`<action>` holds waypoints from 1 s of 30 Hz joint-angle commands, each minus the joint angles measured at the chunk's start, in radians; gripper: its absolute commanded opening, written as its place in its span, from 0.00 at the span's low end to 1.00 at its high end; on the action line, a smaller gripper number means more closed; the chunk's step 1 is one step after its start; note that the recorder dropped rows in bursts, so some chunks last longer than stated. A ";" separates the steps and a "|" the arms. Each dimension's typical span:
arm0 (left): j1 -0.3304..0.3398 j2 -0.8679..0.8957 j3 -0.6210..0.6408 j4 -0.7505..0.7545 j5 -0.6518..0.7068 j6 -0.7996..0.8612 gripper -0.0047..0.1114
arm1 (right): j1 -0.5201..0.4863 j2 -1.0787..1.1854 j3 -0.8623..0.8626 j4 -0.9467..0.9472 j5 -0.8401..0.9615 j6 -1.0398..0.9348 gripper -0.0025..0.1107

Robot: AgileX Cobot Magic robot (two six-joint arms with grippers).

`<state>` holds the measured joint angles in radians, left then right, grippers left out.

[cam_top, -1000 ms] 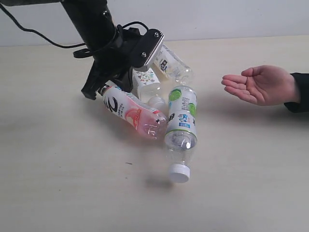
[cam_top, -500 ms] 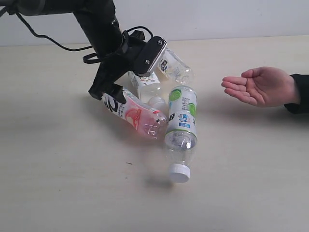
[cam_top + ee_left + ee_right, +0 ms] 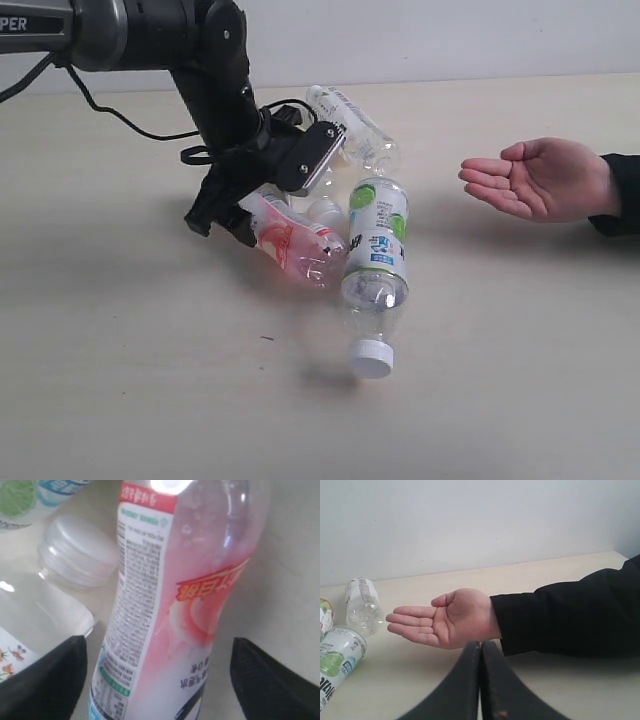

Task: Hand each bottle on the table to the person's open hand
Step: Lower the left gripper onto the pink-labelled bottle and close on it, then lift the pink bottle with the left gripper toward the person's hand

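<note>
Four bottles, all lying flat on the table [image 3: 140,380]. Closest in: green bottle [image 3: 377,250], white cap toward the camera. Just behind and to the L, pink bottle [image 3: 298,245] lies slantwise, its clear end up against green bottle's side. L gripper [image 3: 222,222] is right down over pink bottle's other end, jaws wide apart w/ one finger each side. The wrist cam shows pink bottle filling the space btwn the fingers w/ a sliver of gap on both sides, so nothing is clamped.

Doodle bottle [image 3: 324,210] is next back, mostly hidden under the gripper body. Only its white cap and a bit of shoulder peek out beside pink bottle. Off to the R at about that depth, the hand [image 3: 535,178] is held open, palm up, well apart from the cluster. Farthest: text bottle [image 3: 355,130], near the table's back edge. R gripper [image 3: 480,680] is out of the exterior shot. Its own cam shows fingers pressed together, empty, pointing toward the hand.
</note>
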<state>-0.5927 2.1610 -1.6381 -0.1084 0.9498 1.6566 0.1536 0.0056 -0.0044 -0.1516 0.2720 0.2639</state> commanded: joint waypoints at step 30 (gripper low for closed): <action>-0.006 0.061 0.057 -0.001 -0.046 0.010 0.24 | 0.003 -0.006 0.004 -0.004 -0.008 0.000 0.02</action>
<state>-0.5927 2.2229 -1.5830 -0.1104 0.8576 1.6648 0.1536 0.0056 -0.0044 -0.1516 0.2720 0.2639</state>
